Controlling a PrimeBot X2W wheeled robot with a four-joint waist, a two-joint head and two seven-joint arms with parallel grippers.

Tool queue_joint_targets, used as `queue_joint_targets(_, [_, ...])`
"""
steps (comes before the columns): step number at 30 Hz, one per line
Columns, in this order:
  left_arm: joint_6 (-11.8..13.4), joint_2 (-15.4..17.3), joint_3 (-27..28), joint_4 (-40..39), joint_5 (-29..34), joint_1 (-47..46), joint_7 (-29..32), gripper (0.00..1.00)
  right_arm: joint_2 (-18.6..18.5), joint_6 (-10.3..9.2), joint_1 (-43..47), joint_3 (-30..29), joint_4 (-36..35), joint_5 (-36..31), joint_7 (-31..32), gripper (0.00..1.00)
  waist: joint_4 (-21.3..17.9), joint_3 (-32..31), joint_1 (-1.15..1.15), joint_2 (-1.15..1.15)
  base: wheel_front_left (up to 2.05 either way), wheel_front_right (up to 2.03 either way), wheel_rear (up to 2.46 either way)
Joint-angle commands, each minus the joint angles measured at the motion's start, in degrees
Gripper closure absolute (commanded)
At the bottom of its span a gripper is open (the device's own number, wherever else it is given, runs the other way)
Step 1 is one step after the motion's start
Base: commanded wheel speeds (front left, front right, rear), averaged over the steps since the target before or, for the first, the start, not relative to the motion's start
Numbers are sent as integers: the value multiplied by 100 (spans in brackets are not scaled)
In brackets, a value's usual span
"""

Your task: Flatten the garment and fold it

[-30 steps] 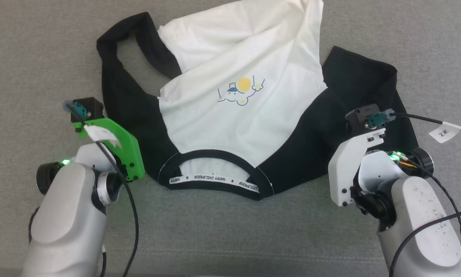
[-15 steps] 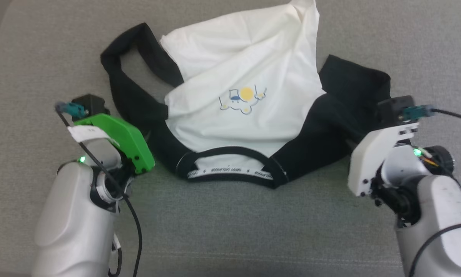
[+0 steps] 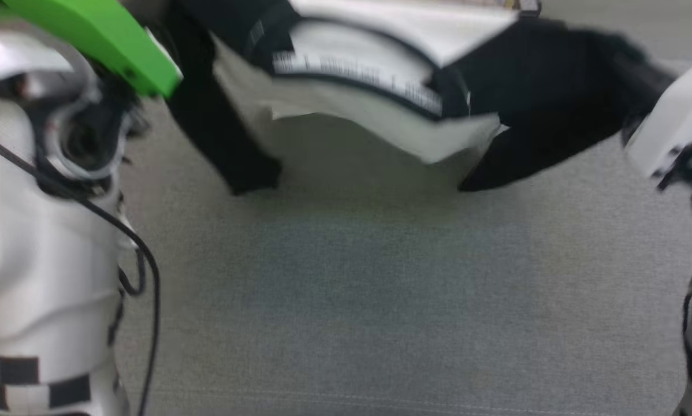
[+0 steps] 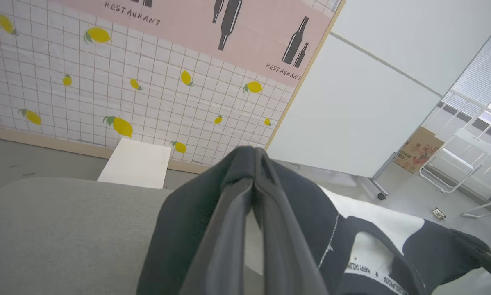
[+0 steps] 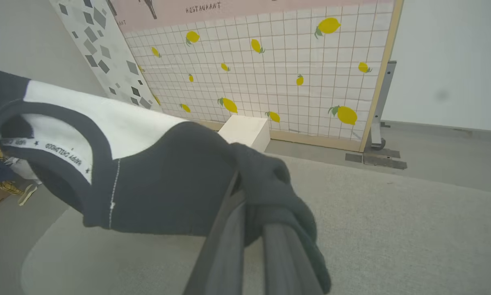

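The garment, a white T-shirt with black sleeves and a black-trimmed collar, hangs blurred above the grey padded surface, stretched between both arms. In the left wrist view my left gripper is shut on the garment, with a fold of black shoulder cloth pinched between its fingers. In the right wrist view my right gripper is shut on the garment, black cloth bunched over its fingertips. The collar with its lettered neck tape sags between the two grips. The print is out of sight.
My left arm's green mount and right arm's white mount stand at the head view's top corners. Beyond the surface are a lemon-patterned wall panel, a white box, a cardboard box and a white chair.
The garment lay on the surface; both grippers now hold it by the shoulders, raised off the surface. The head view has shifted a lot, so the camera moved too.
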Motion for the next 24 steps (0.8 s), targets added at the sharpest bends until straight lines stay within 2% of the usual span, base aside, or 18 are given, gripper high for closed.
queue_joint_targets(1, [35,85,13,3,117,-218,-48,100,-72,-8,-201,-21,-26,20,43,100,-109,-159,0,0,0,0,0])
queue_joint_targets(12, [122,394,2,628,642,-1261,-345,100,32,-8,-1621,-176,394,-45,-18,100,-298,-26,0,0,0,0,0])
queue_joint_targets(15, [112,550,-218,1248,1009,-1808,-396,100,78,-8,-2408,-122,1035,-321,-19,100,-378,310,0,0,0,0,0])
queue_joint_targets(16, [133,641,-396,1676,1337,-2286,-529,100,206,-8,-3049,-137,1588,-535,-107,100,-467,688,0,0,0,0,0])
queue_joint_targets(20, [156,674,-538,2079,1633,-2975,-781,100,364,-8,-3921,-190,2235,-929,-486,100,-625,1226,0,0,0,0,0])
queue_joint_targets(24, [208,701,-545,2275,1884,-3685,-1342,100,467,-8,-4761,-405,2829,-1376,-1133,100,-724,1708,0,0,0,0,0])
